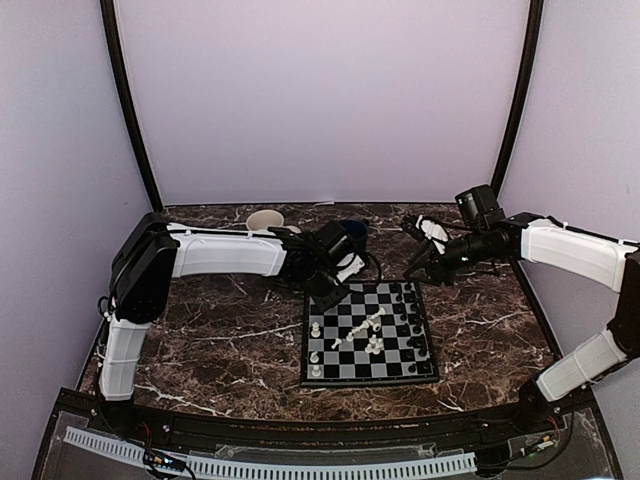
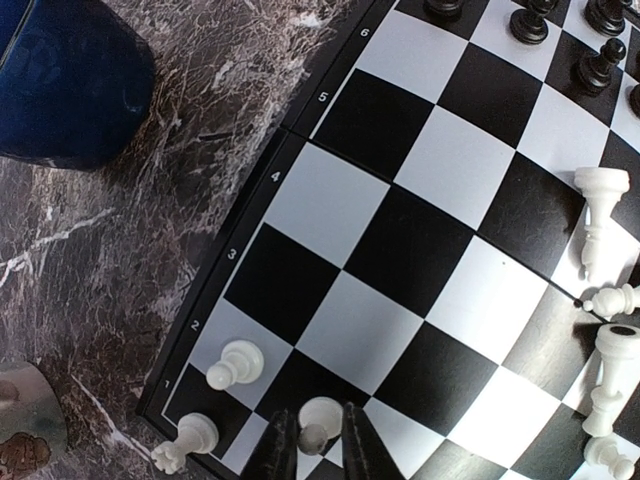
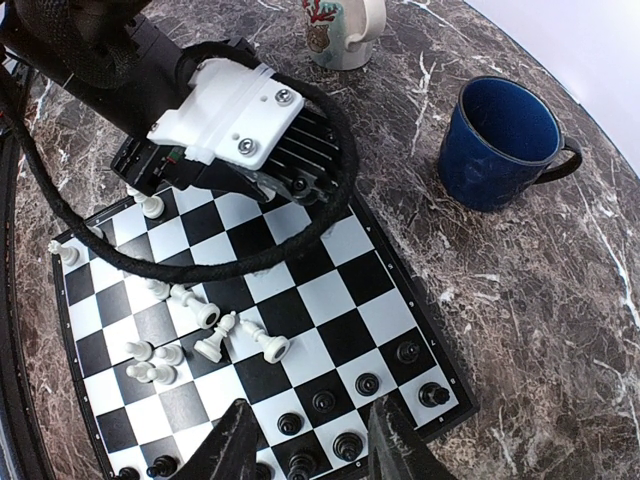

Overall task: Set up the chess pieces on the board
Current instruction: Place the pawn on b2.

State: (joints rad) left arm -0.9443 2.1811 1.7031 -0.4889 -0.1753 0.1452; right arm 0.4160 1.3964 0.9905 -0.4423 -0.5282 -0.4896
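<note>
The board (image 1: 345, 310) lies in the middle of the table. Black pieces (image 1: 414, 318) stand along its right edge. Several white pieces (image 1: 366, 328) lie tipped over at its centre. My left gripper (image 1: 325, 290) is over the board's far left corner. In the left wrist view it (image 2: 318, 452) is shut on a white pawn (image 2: 320, 418), which stands on a square next to another white pawn (image 2: 235, 365) and a white rook (image 2: 185, 438). My right gripper (image 1: 412, 265) hovers open and empty above the far right corner, over the black pieces (image 3: 365, 385).
A blue mug (image 1: 352, 232) and a white patterned mug (image 1: 265, 220) stand behind the board; both show in the right wrist view, blue (image 3: 500, 140) and white (image 3: 345, 30). The left arm's wrist and cable (image 3: 240, 130) hang over the board's far side.
</note>
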